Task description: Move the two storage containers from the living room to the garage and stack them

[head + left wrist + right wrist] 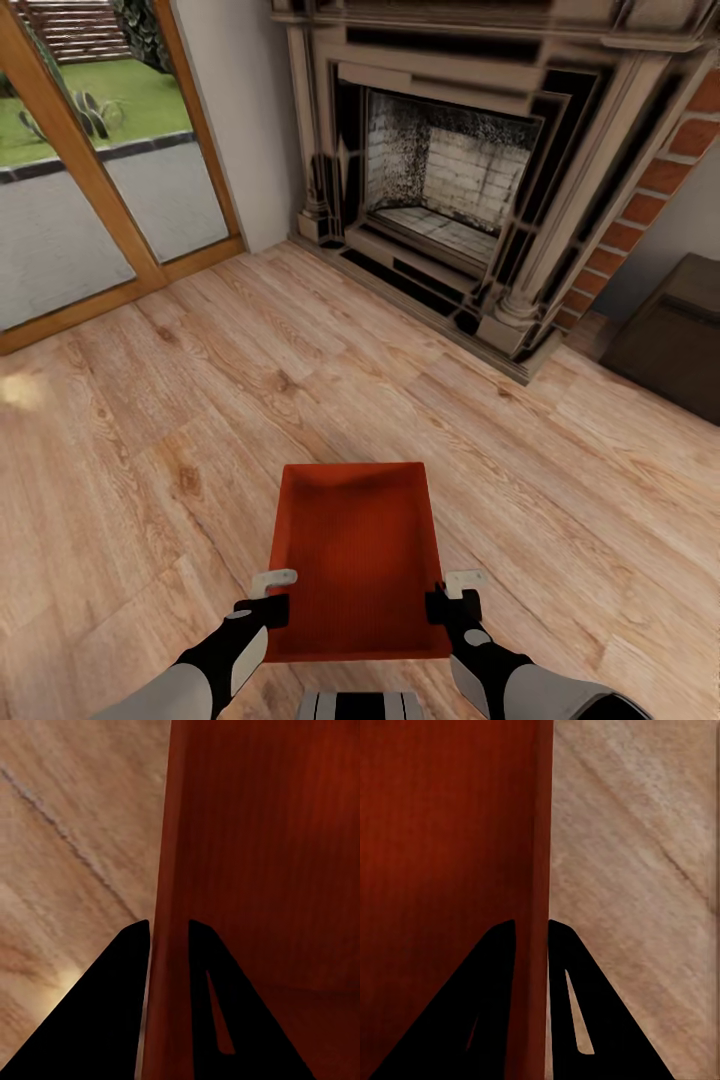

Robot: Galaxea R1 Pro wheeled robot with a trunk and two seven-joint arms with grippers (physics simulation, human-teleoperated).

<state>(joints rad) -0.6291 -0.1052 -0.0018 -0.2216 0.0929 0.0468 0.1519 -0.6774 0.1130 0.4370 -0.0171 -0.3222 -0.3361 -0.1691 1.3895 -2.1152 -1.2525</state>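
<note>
Red-orange storage container (358, 560) held over the living-room wood floor (150, 450), left gripper (268, 597) and right gripper (448, 595) each pinched on a side wall. Thin-wall grips: uneven arm motion could tilt it loose.

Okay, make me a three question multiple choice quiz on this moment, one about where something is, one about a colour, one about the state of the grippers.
1. The fireplace stands
A. behind the glass doors
B. right of the glass doors
C. on the bench

2. The storage container is
A. red-orange
B. grey
C. blue

3. The grippers
A. both hang open
B. one grips
C. each grips a side wall

Answers: B, the head view shows it; A, it is red-orange in all views; C, left gripper and right gripper each straddle a wall.
</note>
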